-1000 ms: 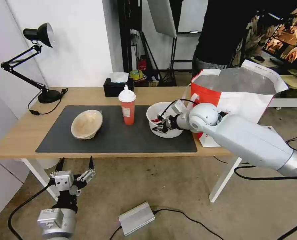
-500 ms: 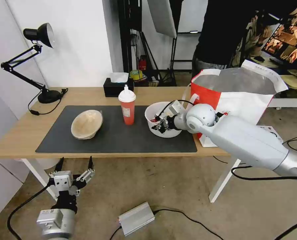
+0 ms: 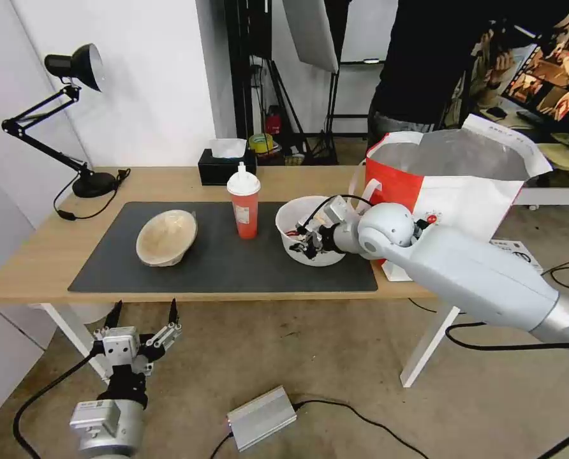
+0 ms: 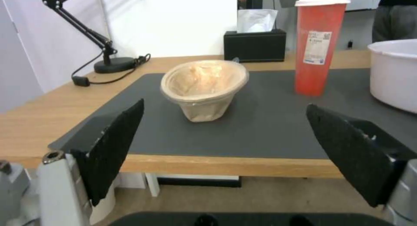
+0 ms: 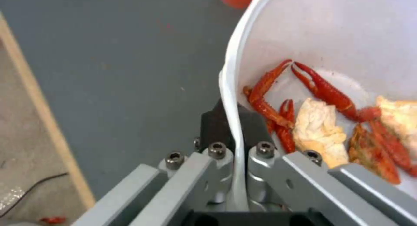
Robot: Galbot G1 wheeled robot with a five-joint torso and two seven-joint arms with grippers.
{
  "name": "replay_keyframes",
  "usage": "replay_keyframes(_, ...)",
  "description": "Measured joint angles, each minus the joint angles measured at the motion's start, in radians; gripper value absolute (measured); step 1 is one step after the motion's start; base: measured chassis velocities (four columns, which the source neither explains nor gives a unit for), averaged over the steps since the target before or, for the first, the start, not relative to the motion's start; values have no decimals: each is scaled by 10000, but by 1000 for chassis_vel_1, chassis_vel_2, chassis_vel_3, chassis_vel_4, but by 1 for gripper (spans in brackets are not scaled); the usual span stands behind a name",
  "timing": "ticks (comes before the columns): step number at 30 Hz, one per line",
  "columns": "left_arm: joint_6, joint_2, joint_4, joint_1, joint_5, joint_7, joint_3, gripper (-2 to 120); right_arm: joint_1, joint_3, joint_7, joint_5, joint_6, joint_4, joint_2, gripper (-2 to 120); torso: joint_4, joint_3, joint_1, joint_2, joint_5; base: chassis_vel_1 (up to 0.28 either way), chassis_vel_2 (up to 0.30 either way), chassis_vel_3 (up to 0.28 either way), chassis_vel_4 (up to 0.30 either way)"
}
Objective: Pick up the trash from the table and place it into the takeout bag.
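Now the right pincer (image 5: 234, 121) pinches the white bowl's (image 5: 330, 34) rim.

White wall (image 3: 138, 83) ahead on my left, meets a second wall plane (image 3: 4, 191) running back along my left side. Floor (image 3: 284, 357) under me is mottled brown-grey concrete, cables (image 3: 508, 347) trailing over it, silver power brick (image 3: 261, 417) lying near my left arm's base. Black articulated desk lamp (image 3: 74, 67) far left of my reach, its cord (image 3: 96, 207) looped beside the base. Black tissue box (image 3: 224, 167) straight ahead. Beyond: dark stands (image 3: 249, 64), a softbox panel (image 3: 310, 29), monitor (image 3: 555, 70) lit at far right. Lighting even, no hard shadows.
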Motion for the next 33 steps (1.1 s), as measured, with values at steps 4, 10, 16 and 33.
replay_keyframes(4, -4, -6, -3, 3, 0, -1, -3, 100, 137, -74, 58, 82, -2, 205, -76, 0, 0, 0, 0, 0, -1, 0, 0, 0, 0)
replay_keyframes(10, -7, 9, -18, 15, -2, -2, -43, 100, 257, -99, 206, 329, -6, 514, -216, 0, 0, 0, 0, 0, -1, 0, 0, 0, 0)
replay_keyframes(16, -9, 22, -21, 15, -5, -6, -51, 100, 346, -100, 334, 625, -8, 1036, -455, 0, -1, 0, 0, 0, -1, 0, 0, 0, 0)
replay_keyframes(33, -10, -26, -41, -26, 3, -6, 12, 100, 607, -296, 948, 1416, -11, 3075, -1057, 0, -1, 0, -1, 2, -1, 0, 0, 0, 0)
